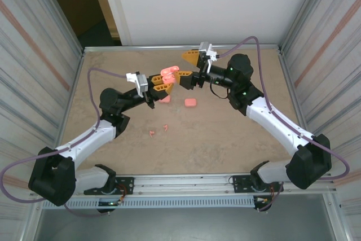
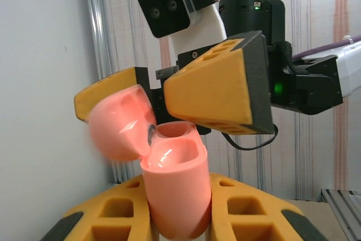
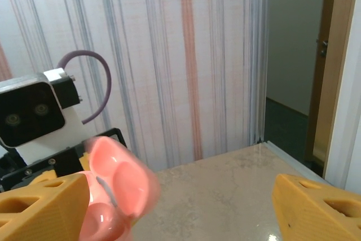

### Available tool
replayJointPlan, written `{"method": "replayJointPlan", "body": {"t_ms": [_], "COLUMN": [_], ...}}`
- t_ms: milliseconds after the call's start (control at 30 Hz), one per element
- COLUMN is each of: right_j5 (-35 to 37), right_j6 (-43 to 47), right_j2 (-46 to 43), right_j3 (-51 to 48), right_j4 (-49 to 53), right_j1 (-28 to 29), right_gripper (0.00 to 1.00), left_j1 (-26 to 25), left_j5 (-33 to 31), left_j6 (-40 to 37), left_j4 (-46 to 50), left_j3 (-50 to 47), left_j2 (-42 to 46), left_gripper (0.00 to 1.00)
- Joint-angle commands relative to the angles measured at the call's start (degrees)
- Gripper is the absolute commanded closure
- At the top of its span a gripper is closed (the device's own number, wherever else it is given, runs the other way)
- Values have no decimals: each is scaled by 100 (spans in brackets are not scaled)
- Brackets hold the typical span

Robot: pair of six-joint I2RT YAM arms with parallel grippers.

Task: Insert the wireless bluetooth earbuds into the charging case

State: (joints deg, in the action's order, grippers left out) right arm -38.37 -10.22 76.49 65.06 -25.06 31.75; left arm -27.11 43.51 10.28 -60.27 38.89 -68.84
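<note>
Above beige table (image 1: 225, 139), left gripper (image 2: 179, 224) clamps open charging case (image 2: 172, 184) (lid (image 2: 119, 125) blurred); right gripper (image 3: 177, 213) spread, fingers (image 3: 316, 207) cropped.

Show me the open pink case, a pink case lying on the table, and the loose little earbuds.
open pink case (image 2: 175, 196): left wrist view, on its lower shell.
pink case on the table (image 1: 190, 103): top external view, on its upper face.
earbuds (image 1: 152, 132): top external view, on the left loose piece.
</note>
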Motion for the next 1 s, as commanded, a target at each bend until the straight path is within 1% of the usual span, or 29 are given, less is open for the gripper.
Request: {"method": "replayJointPlan", "body": {"t_ms": [0,233,300,367,600,733,900,967], "right_j5": [57,72,113,231,854,1176,1287,1263], "right_j6": [39,106,242,436,686,395,-409,-571], "right_j2": [-78,-411,-583,-816,-1567,-1907,-1950,-1952], "right_j3": [56,-100,-193,-385,-1123,-1444,-1722,-1784], "right_j4": [10,91,237,313,492,817,1323,1596], "right_j1": [-63,-85,-81,-81,-159,-258,-509,-580], "right_gripper": [16,14,9,1,1,1,1,1], "left_j1": [-40,-44,-40,-40,-22,98,424,578], "left_j5": [93,-42,-113,-178,-407,-487,-613,-640], "left_j6": [-124,-166,-202,-236,-362,-329,-98,-24], "left_j4": [-213,-111,-60,-30,96,112,100,169], "left_j3": [61,55,43,0,-93,-158,-221,-224], "left_j2": [64,86,113,148,300,369,457,512], "left_gripper": [100,100,100,100,100,100,100,100]}}
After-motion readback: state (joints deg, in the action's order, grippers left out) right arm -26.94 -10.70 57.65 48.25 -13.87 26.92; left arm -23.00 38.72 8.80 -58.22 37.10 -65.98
